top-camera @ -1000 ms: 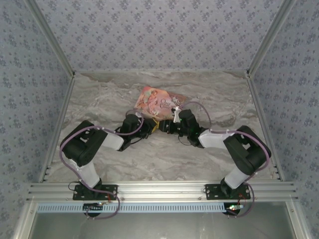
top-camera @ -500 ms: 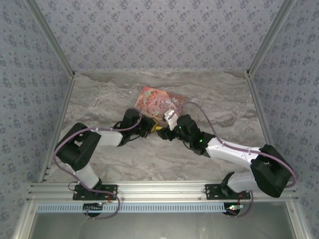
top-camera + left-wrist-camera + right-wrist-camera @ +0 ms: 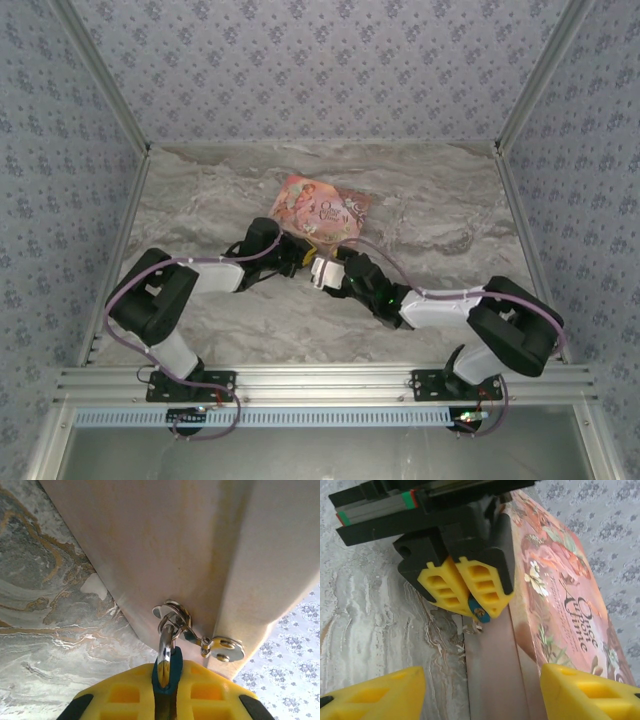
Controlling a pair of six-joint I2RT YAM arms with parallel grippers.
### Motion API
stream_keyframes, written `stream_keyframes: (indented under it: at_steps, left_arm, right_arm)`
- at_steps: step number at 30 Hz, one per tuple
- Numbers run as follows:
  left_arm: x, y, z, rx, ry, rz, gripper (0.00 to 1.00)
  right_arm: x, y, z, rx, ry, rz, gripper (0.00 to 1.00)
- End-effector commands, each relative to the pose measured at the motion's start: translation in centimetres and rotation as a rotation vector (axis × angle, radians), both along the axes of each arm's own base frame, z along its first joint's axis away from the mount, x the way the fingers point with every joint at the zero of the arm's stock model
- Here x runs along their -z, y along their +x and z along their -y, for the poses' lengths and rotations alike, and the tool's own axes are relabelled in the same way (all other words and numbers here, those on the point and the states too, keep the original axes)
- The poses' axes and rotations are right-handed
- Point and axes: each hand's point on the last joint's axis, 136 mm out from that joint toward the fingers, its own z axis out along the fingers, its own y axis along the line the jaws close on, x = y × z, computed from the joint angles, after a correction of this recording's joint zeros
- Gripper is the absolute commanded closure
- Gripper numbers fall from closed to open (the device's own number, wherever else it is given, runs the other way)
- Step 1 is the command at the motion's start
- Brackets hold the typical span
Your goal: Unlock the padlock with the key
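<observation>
The padlock [image 3: 167, 669] is a tiny blue-cased lock with a silver shackle, which is hooked through the metal clasp [image 3: 227, 649] on the side of the pink box [image 3: 320, 208]. My left gripper [image 3: 167, 690] is shut on the padlock's body. In the right wrist view its yellow fingers [image 3: 470, 585] pinch the padlock [image 3: 479, 614] against the box's side [image 3: 555, 595]. My right gripper [image 3: 482, 695] stands open just in front of it, with nothing between its fingers. From above, the left gripper [image 3: 303, 250] and right gripper [image 3: 318, 268] nearly meet at the box's near edge. The key is out of view.
The pink picture-printed box lies flat at the middle back of the marble table [image 3: 200, 200]. Patterned walls [image 3: 320, 70] close the space at the back and both sides. An aluminium rail [image 3: 320, 380] runs along the near edge.
My right arm turned at the wrist, and its gripper now points at the padlock from the near side with its jaws wider. My left arm barely moved, still gripping.
</observation>
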Motion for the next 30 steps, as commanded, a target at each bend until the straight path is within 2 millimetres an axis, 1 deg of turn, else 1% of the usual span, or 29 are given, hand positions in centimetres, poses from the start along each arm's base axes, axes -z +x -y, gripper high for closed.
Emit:
stream_keyframes:
  at_steps: [1, 6, 8, 10, 14, 17, 30]
  left_arm:
    - [-4.0, 1.0, 1.3, 0.025, -0.091, 0.071, 1.00]
    - [-3.8, 1.1, 1.4, 0.023, -0.098, 0.060, 1.00]
    - [-3.8, 1.2, 1.4, 0.021, -0.104, 0.061, 1.00]
    - [-3.6, 1.0, 1.4, 0.022, -0.103, 0.054, 1.00]
    - [-3.5, 1.0, 1.6, 0.026, -0.108, 0.050, 1.00]
    - [-3.4, 1.0, 1.7, 0.029, -0.114, 0.045, 1.00]
    - [-3.2, 1.0, 1.7, 0.026, -0.120, 0.038, 1.00]
  right_arm:
    - [-1.1, 0.8, -0.9, -0.014, -0.020, 0.097, 0.41]
    - [-0.4, 1.2, -1.8, -0.025, -0.020, 0.068, 0.56]
    - [-0.1, 1.6, -1.9, -0.012, -0.012, 0.060, 0.64]
    - [0.0, 1.9, -2.1, -0.002, 0.006, 0.056, 0.67]
    - [0.7, 2.3, -2.7, -0.003, 0.011, 0.037, 0.71]
    - [0.8, 2.7, -2.9, 0.007, 0.033, 0.030, 0.73]
    - [1.3, 4.3, -1.9, 0.060, 0.067, 0.003, 0.80]
